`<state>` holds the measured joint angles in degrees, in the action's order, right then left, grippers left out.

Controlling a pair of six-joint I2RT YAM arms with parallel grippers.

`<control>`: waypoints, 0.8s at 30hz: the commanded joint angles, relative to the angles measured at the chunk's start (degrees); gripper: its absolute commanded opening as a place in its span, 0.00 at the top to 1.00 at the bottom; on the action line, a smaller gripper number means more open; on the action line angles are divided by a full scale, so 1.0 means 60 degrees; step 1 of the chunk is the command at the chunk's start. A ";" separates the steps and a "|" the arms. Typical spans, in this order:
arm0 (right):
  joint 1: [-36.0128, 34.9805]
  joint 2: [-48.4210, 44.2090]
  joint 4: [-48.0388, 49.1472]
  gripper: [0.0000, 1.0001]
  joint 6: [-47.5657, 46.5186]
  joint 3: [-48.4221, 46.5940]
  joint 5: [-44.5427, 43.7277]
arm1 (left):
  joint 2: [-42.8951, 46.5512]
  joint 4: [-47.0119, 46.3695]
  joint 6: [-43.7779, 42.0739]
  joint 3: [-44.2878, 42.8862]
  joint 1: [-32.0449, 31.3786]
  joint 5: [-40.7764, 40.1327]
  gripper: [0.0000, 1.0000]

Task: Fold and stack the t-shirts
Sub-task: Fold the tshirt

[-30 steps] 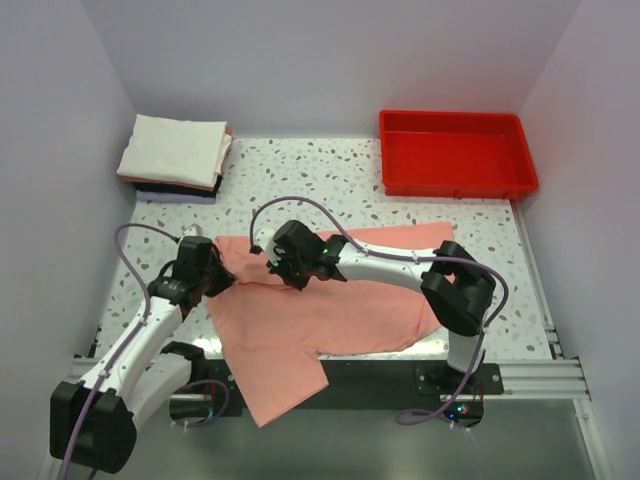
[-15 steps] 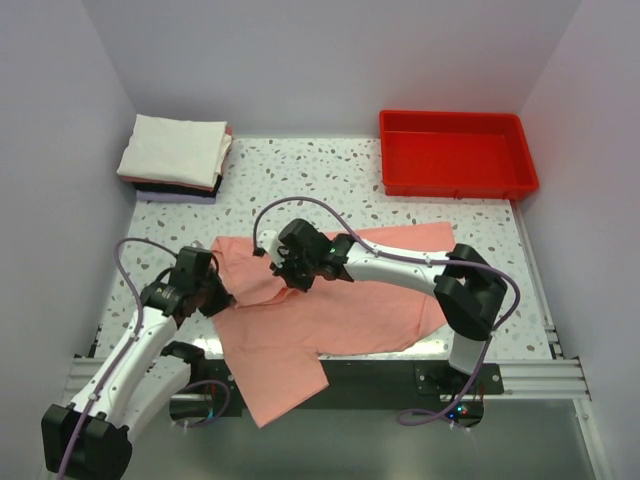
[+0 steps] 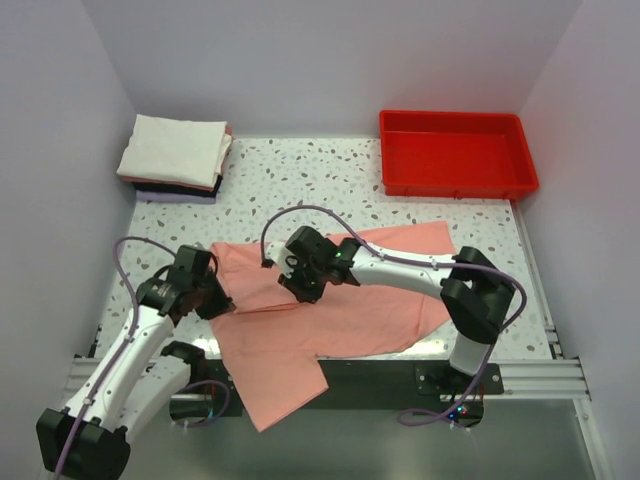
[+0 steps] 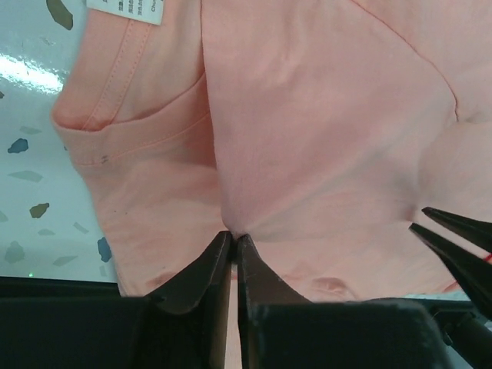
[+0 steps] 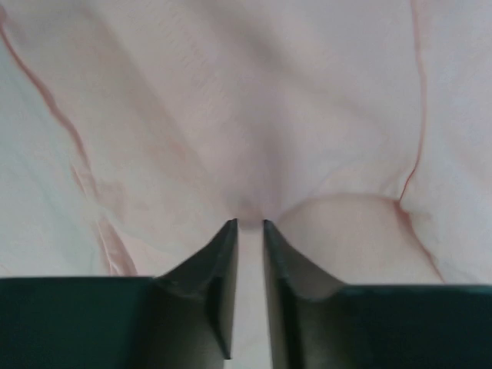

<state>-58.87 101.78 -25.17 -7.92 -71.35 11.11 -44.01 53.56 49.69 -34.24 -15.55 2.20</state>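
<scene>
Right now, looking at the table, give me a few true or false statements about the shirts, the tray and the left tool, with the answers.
1. The salmon-pink t-shirt lies in the red tray. False: it is spread on the table, nearer the arms than the tray.
2. The left tool is shut on the salmon-pink t-shirt. True.
3. The folded stack sits at the far left corner, with a white shirt on top. True.
4. The neck label on the salmon-pink t-shirt is black. False: it is white.
5. Part of the salmon-pink t-shirt hangs over the table's near edge. True.
</scene>
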 commanded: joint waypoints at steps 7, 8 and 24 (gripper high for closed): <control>-0.0002 -0.1332 -0.0215 0.01 0.0046 0.0598 0.0316 | 0.0509 0.0711 -0.0050 -0.0518 -0.0177 0.0206 0.51; 0.0012 -0.1492 -0.0171 0.01 0.0119 0.0613 0.0200 | 0.0523 0.0770 -0.0050 -0.0606 -0.0177 0.0147 0.43; 0.0232 -0.1919 0.1572 0.01 0.6811 0.1768 -0.1471 | -0.2169 -0.4158 -0.0605 -0.0915 -0.0162 -0.0337 0.00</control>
<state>-56.99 90.00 -20.32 18.37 -63.94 3.99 -53.67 42.48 48.21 -39.51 -16.27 1.41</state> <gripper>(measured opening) 0.987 0.997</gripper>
